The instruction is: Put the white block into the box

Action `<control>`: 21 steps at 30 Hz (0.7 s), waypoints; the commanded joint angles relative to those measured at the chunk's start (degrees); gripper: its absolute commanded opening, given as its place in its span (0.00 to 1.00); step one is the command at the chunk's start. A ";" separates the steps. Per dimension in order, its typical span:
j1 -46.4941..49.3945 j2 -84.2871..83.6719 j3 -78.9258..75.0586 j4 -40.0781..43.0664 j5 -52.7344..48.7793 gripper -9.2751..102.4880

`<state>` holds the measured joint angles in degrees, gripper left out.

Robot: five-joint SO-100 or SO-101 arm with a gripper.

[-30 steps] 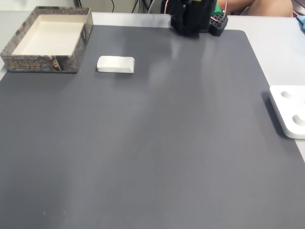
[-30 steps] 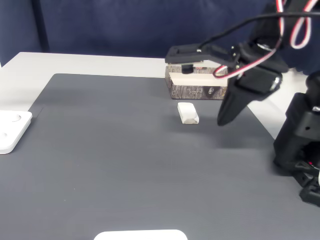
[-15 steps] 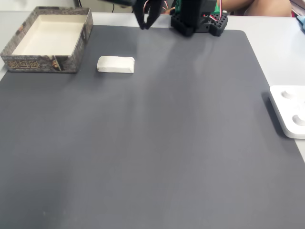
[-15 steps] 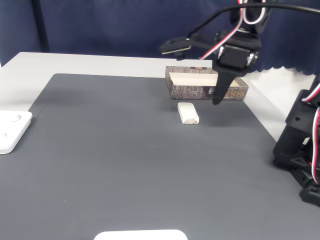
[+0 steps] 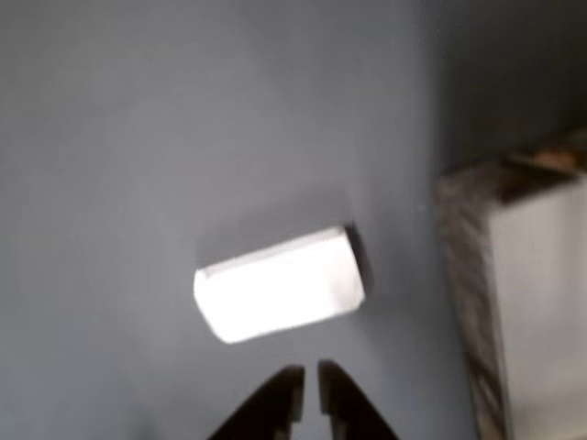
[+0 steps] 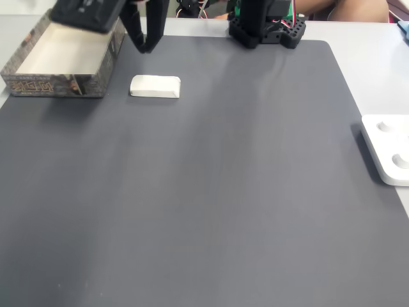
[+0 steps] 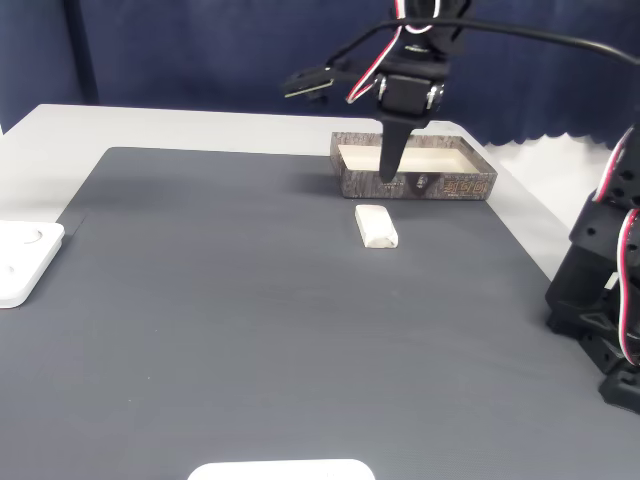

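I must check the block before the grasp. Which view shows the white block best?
The other view: the white block looks largest there, just beyond the gripper tips, though blurred. In both fixed views it is small but sharp, lying on the mat beside the box.

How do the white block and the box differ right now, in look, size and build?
The white block is a small, solid, plain white bar lying flat on the mat; the box is several times larger. The block is closed all round, while the box is open-topped and hollow, with nothing inside it. The block is white all over; the box has dark patterned outer walls and a pale inside. Both are rectangular and rest on the grey mat, side by side but apart.
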<state>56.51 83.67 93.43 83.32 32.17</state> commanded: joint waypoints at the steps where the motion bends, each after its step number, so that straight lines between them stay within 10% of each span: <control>1: -0.62 -1.14 -4.13 -0.79 1.41 0.07; 21: -4.22 0.35 -0.18 -0.09 4.66 0.07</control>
<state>53.61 81.47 93.34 83.06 34.89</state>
